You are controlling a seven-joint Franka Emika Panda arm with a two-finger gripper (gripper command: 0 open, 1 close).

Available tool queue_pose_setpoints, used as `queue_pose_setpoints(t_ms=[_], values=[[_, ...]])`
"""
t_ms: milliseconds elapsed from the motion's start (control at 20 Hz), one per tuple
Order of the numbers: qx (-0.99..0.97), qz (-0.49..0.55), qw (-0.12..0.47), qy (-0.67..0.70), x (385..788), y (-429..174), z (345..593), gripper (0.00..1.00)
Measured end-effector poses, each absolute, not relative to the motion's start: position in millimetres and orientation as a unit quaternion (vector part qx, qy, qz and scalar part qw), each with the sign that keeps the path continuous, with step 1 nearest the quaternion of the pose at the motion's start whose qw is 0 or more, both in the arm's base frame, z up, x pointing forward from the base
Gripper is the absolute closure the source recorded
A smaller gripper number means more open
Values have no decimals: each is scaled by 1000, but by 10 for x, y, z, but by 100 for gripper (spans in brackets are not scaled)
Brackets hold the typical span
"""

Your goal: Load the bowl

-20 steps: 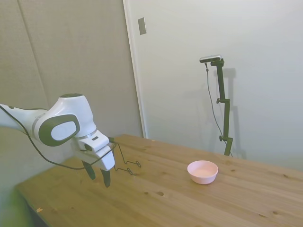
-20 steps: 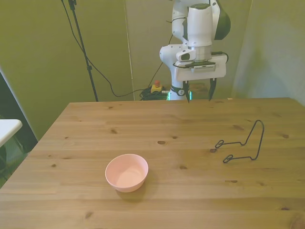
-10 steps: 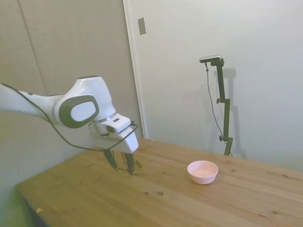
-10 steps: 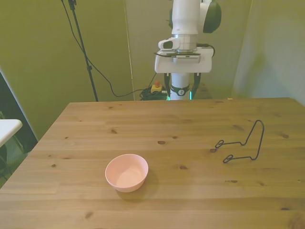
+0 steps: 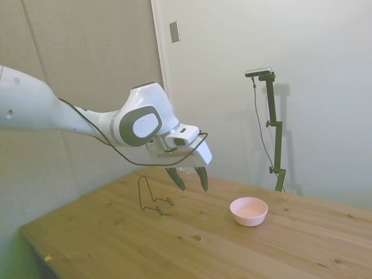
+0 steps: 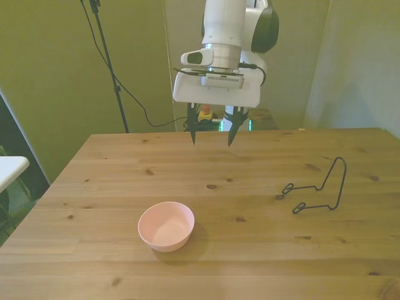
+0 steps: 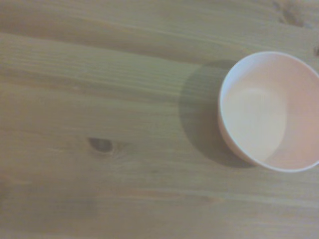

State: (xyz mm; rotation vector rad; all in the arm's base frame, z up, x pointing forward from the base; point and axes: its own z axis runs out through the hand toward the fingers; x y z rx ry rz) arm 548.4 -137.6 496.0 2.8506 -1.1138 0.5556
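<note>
1. Wooden tabletop (image 6: 112, 162), pale planks with dark knots scattered across; grain running along its length; one knot clear in the wrist view (image 7: 101, 144).
2. Resting on it, upright and open side up: pale-pink bowl (image 6: 166, 225), nothing inside; toward the front view's left, nearer the camera-side edge; casting a soft shadow on the wood beside it.
3. Also standing on it: thin black wire rack (image 6: 317, 187), toward the front view's right; tall loop upright, two looped feet flat on the planks; well apart from the bowl (image 5: 249, 211).
4. Seen in the side view: rack (image 5: 152, 197) and bowl on the same planks (image 5: 232, 250), bare wood between them.
</note>
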Motion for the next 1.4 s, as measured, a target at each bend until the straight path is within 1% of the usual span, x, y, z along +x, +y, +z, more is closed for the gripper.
queue_pose_setpoints(t_ms=[150,350,650,1000,1050,1200,1400], values=[[905,205,18,-372,5663,-1695,4771,0],[895,225,26,-383,6010,-1986,4592,0],[896,212,22,-390,6504,-2032,4239,0],[900,181,28,-396,6742,-2017,3937,0],[900,178,29,-397,6760,-2013,3905,100],[901,166,32,-400,6782,-1991,3807,100],[900,160,33,-405,6790,-1985,3782,100]])
